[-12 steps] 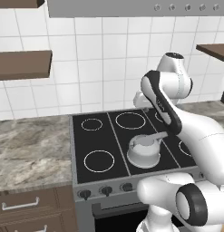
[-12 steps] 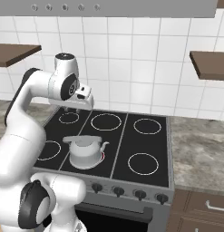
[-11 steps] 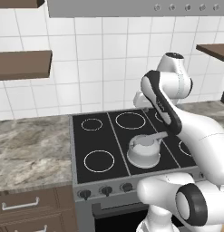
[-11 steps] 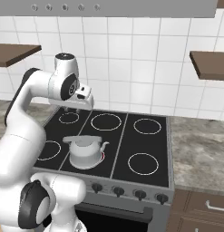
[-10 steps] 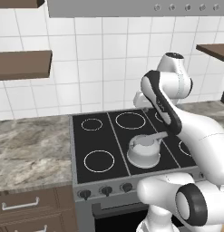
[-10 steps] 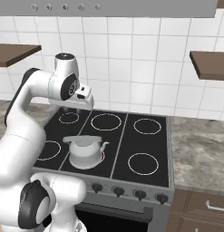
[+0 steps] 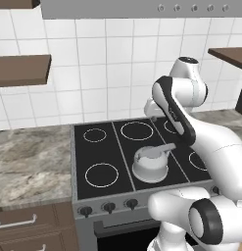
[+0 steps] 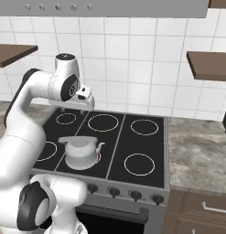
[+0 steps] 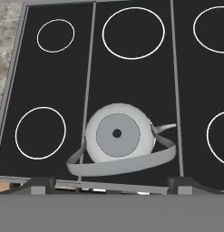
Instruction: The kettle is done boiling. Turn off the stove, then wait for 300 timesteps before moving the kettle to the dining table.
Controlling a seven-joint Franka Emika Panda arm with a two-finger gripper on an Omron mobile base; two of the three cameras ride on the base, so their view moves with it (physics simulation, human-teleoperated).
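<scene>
The two-finger pincer (image 9: pixel 111 181) hangs above the black glass stove (image 9: pixel 131 86) with its white ring burners, looking straight down; its two dark fingertips (image 9: pixel 41 182) stand far apart at the bottom of the hand view, spread wide with nothing between them.

Directly below the pincer, well apart from it in height, sits the small squat pale grey metallic kettle (image 9: pixel 119 133) with its domed lid and dark centre knob. Its arched handle curves across the side nearest the fingertips, and its short spout points to the right in the hand view. The kettle rests on the front middle strip of the cooktop (image 7: pixel 137 152), between the front left ring and the front right ring.

In the right base view the white arm's hand (image 8: pixel 84 101) sits over the rear part of the stove (image 8: pixel 132 146), behind and above the kettle (image 8: pixel 81 153). A row of small black knobs (image 8: pixel 113 192) lines the grey steel front, nearer the base than the pincer. Grey marble bench tops (image 7: pixel 29 157) flank the stove on both sides, and white tiles (image 7: pixel 108 63) cover the wall beyond.
</scene>
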